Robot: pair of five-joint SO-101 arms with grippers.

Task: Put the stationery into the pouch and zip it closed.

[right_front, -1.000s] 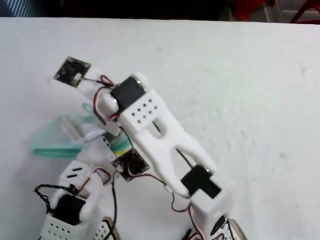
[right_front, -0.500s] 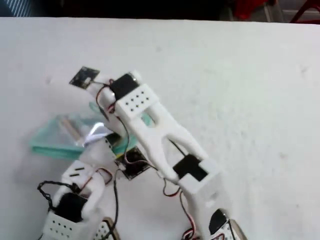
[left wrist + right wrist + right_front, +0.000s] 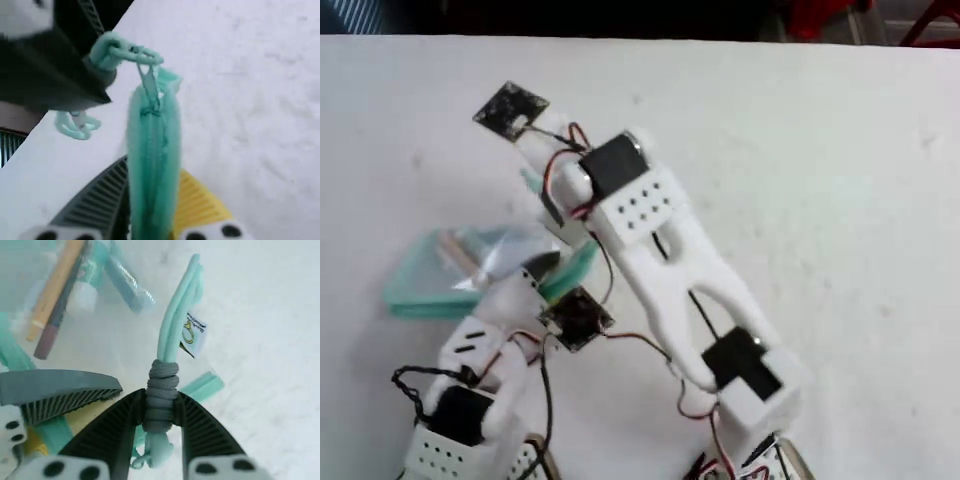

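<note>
A clear pouch [image 3: 450, 270] with teal edges lies at the table's left, with pencils [image 3: 55, 285] and a blue item [image 3: 127, 282] inside. My left gripper [image 3: 535, 278] is shut on the pouch's teal zip edge [image 3: 152, 170], held between its grey and yellow fingers [image 3: 95, 200]. The zip pull [image 3: 148, 82] stands just beyond them, linked to a teal cord loop [image 3: 117, 47]. Just beyond the pouch's far right corner, my right gripper [image 3: 160, 397] is shut on the cord's grey-wrapped knot [image 3: 161, 385]. The same right gripper [image 3: 60, 70] appears dark in the left wrist view.
The right arm [image 3: 670, 270] slants across the table's middle from the near edge to the pouch. A white label [image 3: 194, 332] hangs beside the cord. The white table [image 3: 800, 150] stretches bare to the right and far side.
The right arm has swung away from me and to the right with the cord in its gripper. The pouch's right end now shows more. The left arm has barely moved.
</note>
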